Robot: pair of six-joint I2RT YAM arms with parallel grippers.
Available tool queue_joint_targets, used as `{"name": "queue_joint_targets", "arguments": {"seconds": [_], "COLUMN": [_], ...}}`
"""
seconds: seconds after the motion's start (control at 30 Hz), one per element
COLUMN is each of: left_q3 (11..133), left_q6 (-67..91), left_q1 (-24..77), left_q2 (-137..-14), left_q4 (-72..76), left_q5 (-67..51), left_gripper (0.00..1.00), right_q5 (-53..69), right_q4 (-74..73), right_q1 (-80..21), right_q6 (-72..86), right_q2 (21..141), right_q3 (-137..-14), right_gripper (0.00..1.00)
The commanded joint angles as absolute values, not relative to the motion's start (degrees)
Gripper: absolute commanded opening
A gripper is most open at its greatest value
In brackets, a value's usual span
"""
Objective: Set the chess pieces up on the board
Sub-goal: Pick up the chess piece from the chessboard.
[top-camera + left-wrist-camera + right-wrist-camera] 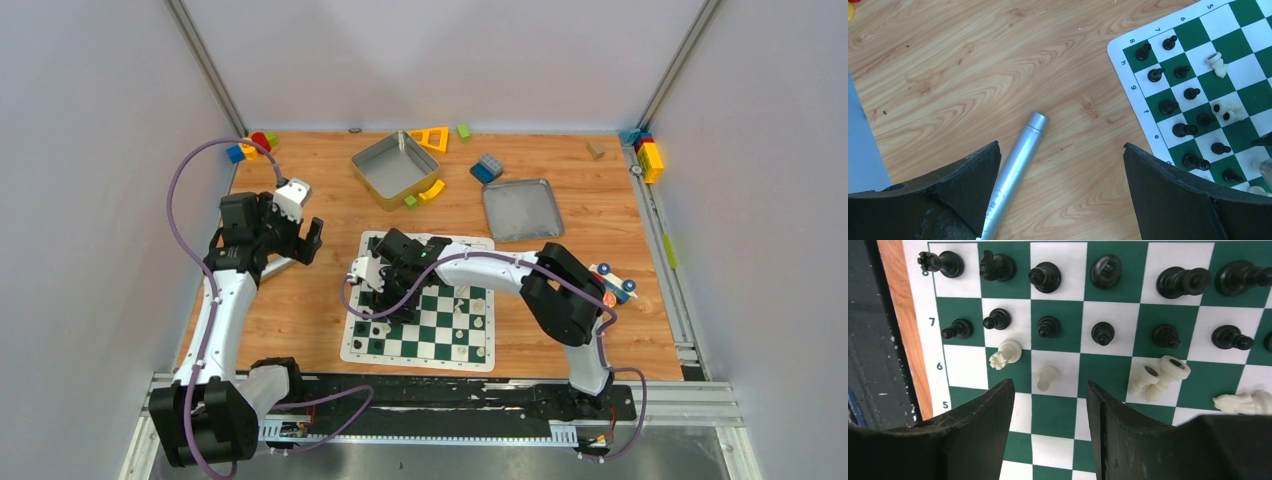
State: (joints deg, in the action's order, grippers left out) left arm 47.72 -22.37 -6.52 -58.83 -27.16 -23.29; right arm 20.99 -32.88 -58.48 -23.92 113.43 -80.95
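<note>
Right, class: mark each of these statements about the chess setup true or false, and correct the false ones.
1. Black pieces stand along rows 7 and 8 of the board. True.
2. The left gripper grips the silver cylinder. False: it is open, and the cylinder lies on the table.
3. Some white pieces lie toppled on the board. True.
4. The right gripper is shut on a black piece. False: it is open above a white piece in row 6.
5. The metal trays sit on the board. False: both rest on the table beyond it.
</note>
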Motion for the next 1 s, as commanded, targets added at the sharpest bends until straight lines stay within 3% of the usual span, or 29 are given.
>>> {"name": "queue_joint_targets", "arguments": {"seconds": [0.0,0.3,0.53,0.97], "left_q3": [47.6,47.3,47.4,47.5], "left_q6": [-22.1,-22.2,-22.1,-22.2], "left_q1": [-7.3,-7.3,-7.4,-7.5], "left_q2": [-57.8,-58.0,-57.9,-57.7], "left_q4": [-25.3,-25.0,-25.0,-25.1], "left_q5": [-23.5,-23.5,-23.6,-24.0], "left_gripper": [1.00,1.00,1.00,1.00], "right_q5": [19.6,19.8,17.6,15.5], "right_q4": [-30.7,-31.5,-33.1,-36.8], "right_q1": [-59.0,-59.7,-58.8,-47.1], "right_q6": [-25.2,-25.7,-26.2,-26.4], "right_q2": [114.6,116.3,113.2,99.5], "right_q3": [-83.8,-84.6,-84.2,-76.0], "right_gripper": [0.54,0.30,0.05,0.00]}}
